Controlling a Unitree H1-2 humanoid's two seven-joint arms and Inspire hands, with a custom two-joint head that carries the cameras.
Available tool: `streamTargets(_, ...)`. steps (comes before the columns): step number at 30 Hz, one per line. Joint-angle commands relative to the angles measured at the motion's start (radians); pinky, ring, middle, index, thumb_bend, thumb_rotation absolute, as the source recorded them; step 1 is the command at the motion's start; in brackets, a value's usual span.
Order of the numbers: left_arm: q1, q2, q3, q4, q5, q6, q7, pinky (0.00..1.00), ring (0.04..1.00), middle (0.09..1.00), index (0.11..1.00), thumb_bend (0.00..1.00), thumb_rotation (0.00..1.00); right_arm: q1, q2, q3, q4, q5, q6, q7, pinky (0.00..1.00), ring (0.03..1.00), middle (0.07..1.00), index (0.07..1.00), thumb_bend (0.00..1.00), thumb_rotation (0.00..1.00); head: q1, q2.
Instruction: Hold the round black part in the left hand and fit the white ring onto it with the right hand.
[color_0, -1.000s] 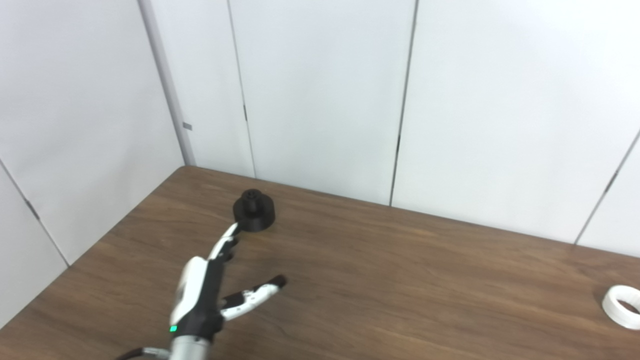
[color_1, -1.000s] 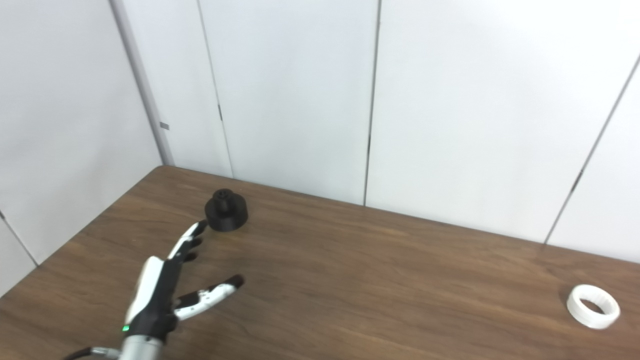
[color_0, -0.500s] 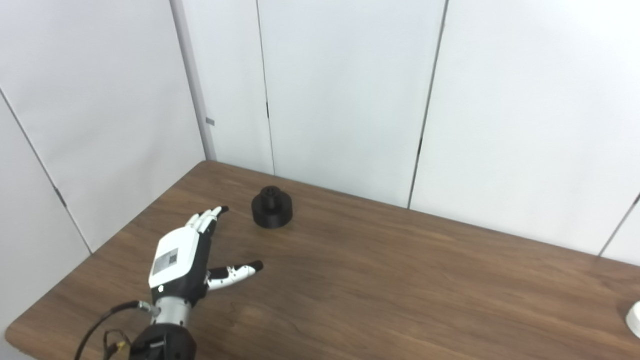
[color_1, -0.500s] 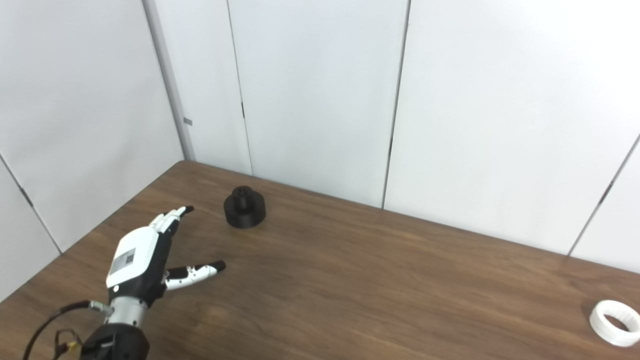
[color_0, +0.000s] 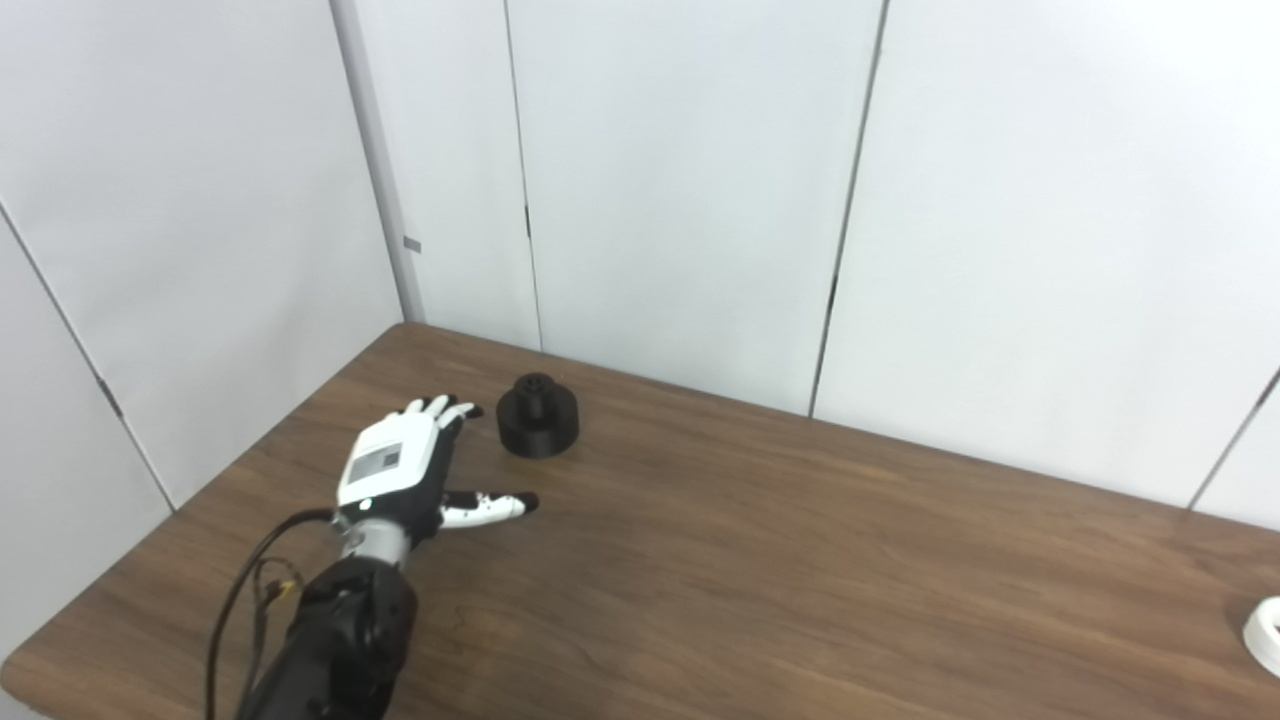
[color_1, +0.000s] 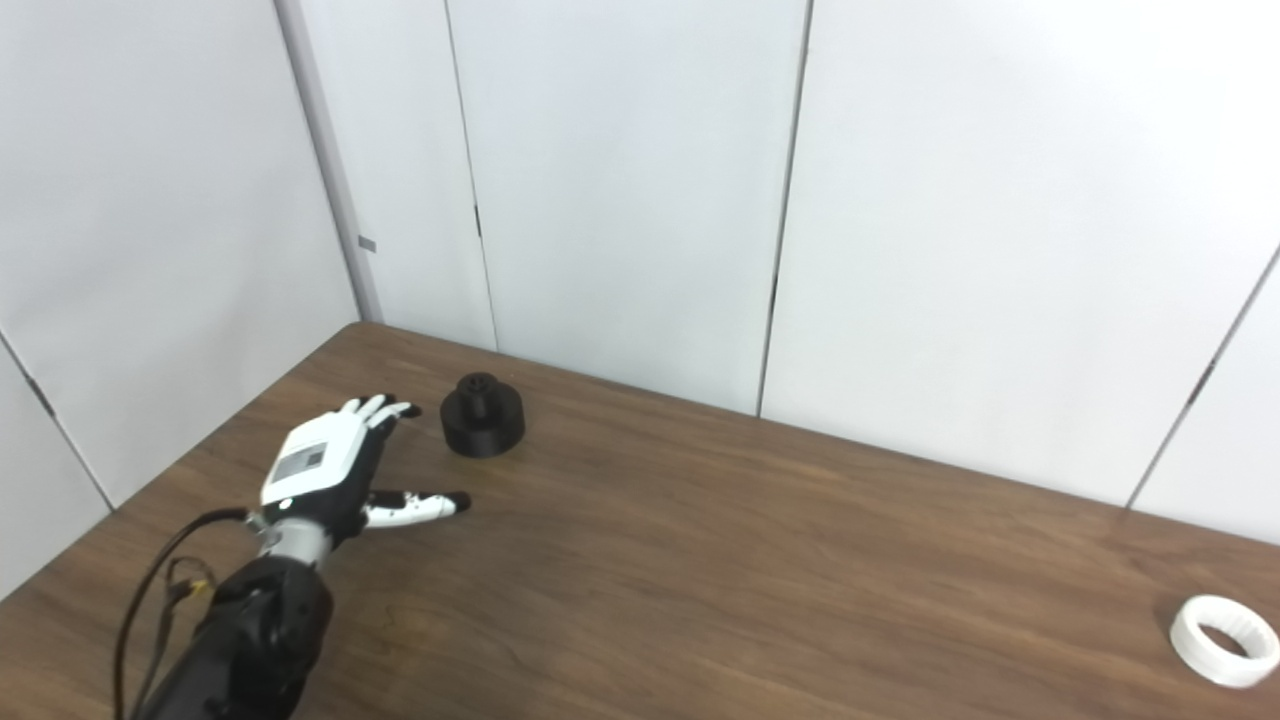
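White wall panels (color_0: 680, 180) with dark vertical seams enclose the far and left sides of a dark wood-grain tabletop (color_0: 800, 580).

Left eye view: the round black part (color_0: 538, 422) stands upright on the tabletop near the far left corner, a narrow stub rising from its wider base. The left robot hand (color_0: 400, 475) is just beside it on the near-left side, palm down, white back plate facing up. Its fingers (color_0: 445, 408) are extended and spread toward the part, with a visible strip of bare wood between fingertips and part; no contact is seen. The thumb (color_0: 495, 505) sticks out sideways to the right, well apart from the fingers. The hand holds nothing. Its black forearm (color_0: 340, 640) enters from the lower left with a loose cable (color_0: 240, 600) alongside. The white ring (color_0: 1265, 635) is cut by the right frame edge, lying on the tabletop, well apart from the part.

Right eye view: the white ring (color_1: 1224, 640) is fully visible, lying flat near the near right corner, hollow centre facing up. The black part (color_1: 482, 416) and the left robot hand (color_1: 320, 475) show the same arrangement: fingers splayed, empty, near the part but apart from it. The right robot hand appears in neither view.
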Motion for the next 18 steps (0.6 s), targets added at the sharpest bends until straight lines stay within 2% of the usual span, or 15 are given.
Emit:
streamTargets(1,-0.073,0.049,-0.005,0.046,0.010,-0.006,0.024,0.96,0.971,0.951,0.859,0.97,0.56,-0.009,-0.004,0.002,-0.042,0.002,-0.023,0.000,0.70,0.825,0.843,0.795,0.70,0.77,0.000,0.002)
streamTargets(14,-0.258,0.071,-0.057,0.343,-0.046,-0.027,0.080,0.96,0.968,0.947,0.852,1.00,0.57,0.000,0.003,0.013,-0.066,-0.008,-0.015,-0.012,0.75,0.846,0.854,0.811,0.76,0.77,-0.017,0.006)
streamTargets(18,-0.293,0.074,-0.069,0.394,-0.056,-0.015,0.094,0.95,0.967,0.937,0.854,1.00,0.59,0.003,0.004,0.015,-0.070,-0.009,-0.013,-0.014,0.76,0.853,0.864,0.821,0.78,0.77,-0.017,0.009)
